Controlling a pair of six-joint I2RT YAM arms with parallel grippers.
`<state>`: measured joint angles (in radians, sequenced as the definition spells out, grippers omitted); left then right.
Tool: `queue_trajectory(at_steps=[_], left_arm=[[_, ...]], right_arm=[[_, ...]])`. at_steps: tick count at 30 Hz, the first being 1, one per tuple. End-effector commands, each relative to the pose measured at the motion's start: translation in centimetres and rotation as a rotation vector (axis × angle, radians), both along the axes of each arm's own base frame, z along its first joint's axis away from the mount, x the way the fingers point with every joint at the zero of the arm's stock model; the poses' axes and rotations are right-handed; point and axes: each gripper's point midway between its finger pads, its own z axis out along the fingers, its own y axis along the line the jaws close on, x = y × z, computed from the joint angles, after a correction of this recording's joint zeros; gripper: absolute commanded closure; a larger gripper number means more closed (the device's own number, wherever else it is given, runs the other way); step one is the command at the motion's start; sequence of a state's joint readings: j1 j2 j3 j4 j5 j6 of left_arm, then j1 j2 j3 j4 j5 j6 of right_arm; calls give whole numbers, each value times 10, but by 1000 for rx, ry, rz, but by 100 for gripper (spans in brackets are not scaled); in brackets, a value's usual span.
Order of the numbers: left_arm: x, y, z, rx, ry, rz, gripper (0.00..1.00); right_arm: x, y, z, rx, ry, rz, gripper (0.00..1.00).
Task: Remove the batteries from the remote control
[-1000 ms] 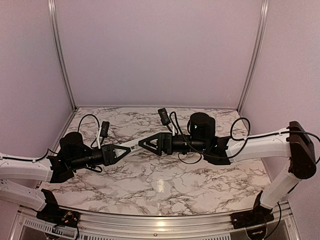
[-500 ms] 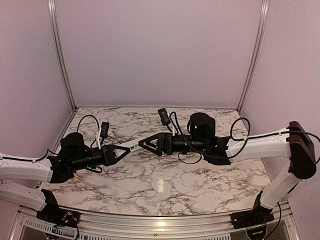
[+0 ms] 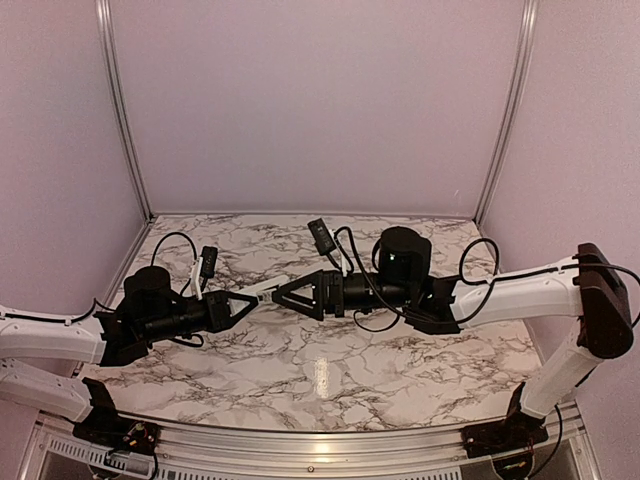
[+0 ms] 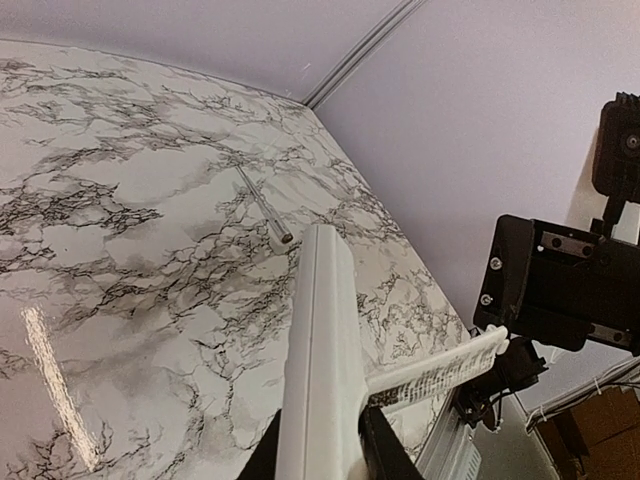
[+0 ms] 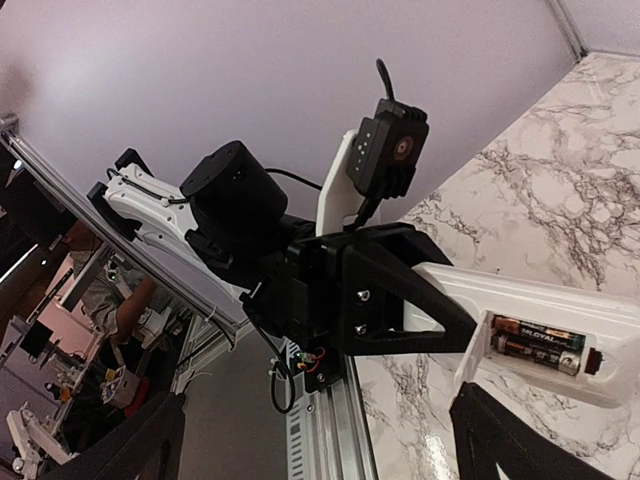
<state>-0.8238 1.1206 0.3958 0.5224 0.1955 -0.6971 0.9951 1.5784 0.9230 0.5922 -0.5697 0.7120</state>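
Observation:
My left gripper (image 3: pixel 254 298) is shut on the white remote control (image 3: pixel 268 291) and holds it above the table. In the left wrist view the remote (image 4: pixel 322 340) runs up from between my fingers (image 4: pixel 385 455). Its printed white cover (image 4: pixel 440 370) sticks out to the right. In the right wrist view the remote (image 5: pixel 600 305) shows an open recess with two dark batteries (image 5: pixel 535 335) in it, and the cover (image 5: pixel 470 360) hangs beside them. My right gripper (image 3: pixel 283 293) is open at the cover's free end. Its fingers (image 5: pixel 520 440) are spread wide below the recess.
A thin grey rod (image 4: pixel 262 205) lies on the marble table (image 3: pixel 330 370) beyond the remote. The table is closed in by lilac walls at the back and sides. A metal rail (image 3: pixel 300 440) runs along the front edge. Loose cables loop from both wrists.
My right gripper has moved left and slightly down, towards the cover's free end. The left gripper, still holding the remote, has shifted slightly towards it.

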Motion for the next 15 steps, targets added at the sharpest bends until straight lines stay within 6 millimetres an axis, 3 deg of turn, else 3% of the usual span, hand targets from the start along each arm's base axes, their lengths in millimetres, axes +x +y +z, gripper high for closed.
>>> queue_trajectory(at_steps=[1, 15], left_arm=[[-4, -12, 47, -95, -104, -55, 100], [-4, -12, 45, -92, -101, -52, 100]], right_arm=[[-12, 9, -6, -8, 22, 57, 9], [-10, 9, -9, -20, 24, 46, 9]])
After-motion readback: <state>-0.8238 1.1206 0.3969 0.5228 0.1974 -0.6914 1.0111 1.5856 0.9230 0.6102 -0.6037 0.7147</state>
